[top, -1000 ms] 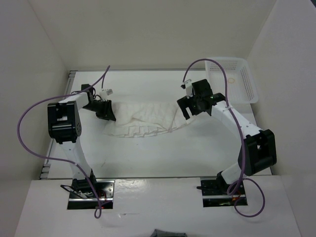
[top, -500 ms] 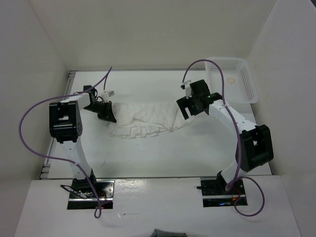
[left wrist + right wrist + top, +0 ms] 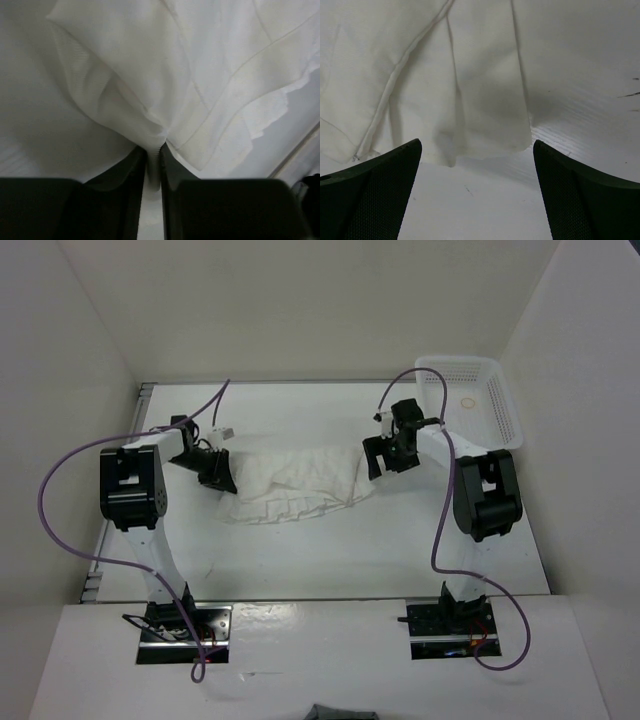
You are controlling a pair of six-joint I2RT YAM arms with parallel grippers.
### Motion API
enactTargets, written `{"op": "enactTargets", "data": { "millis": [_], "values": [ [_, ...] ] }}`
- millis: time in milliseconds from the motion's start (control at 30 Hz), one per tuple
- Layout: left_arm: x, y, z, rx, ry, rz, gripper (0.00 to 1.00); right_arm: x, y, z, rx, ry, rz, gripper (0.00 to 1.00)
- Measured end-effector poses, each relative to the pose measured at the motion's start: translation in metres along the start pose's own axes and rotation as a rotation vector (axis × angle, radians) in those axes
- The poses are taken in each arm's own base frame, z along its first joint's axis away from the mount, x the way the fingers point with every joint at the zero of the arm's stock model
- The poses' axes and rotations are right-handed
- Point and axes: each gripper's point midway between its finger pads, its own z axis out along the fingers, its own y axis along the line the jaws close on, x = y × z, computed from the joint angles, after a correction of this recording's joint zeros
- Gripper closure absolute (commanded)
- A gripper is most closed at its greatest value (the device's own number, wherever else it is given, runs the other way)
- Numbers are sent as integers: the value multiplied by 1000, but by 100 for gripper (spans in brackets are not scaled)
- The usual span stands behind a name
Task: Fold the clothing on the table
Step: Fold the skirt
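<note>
Shows bare table [image 3: 330,550] nearest the arm bases. Further in, pinches the left edge of the clothing [image 3: 295,480] with the left gripper [image 3: 220,478], now squeezed almost shut on a thin fold after standing wider a second ago. Gives a hold to lift and fold from. Hangs the right gripper [image 3: 385,460] wide open over the right edge, holding nothing. Looks white, thin and wrinkly, more bunched than before, mid-table. Leaves a white basket [image 3: 470,400] in the far right corner

White pleated clothing [image 3: 295,483] bunched, crumpled, lying mid table [image 3: 330,550].
</note>
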Motion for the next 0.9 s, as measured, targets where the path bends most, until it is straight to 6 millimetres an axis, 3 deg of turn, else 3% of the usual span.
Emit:
{"op": "enactTargets", "data": {
  "millis": [67,200,300,633,900],
  "values": [
    [3,-4,-2,13,4,6,54,-7,-1,-3,-13,-18,5,4],
    [5,-15,-10,31,-4,42,31,-11,6,-4,-48,-29,-3,4],
    [1,-23,-17,47,-24,67,22,-11,9,-4,-63,-31,-7,4],
    [-19,-23,-25,92,-94,87,18,-16,15,-12,-96,-57,-37,4],
    [-40,-5,-10,117,-134,91,19,-20,22,-26,-124,-93,-75,4]
  ]
}}
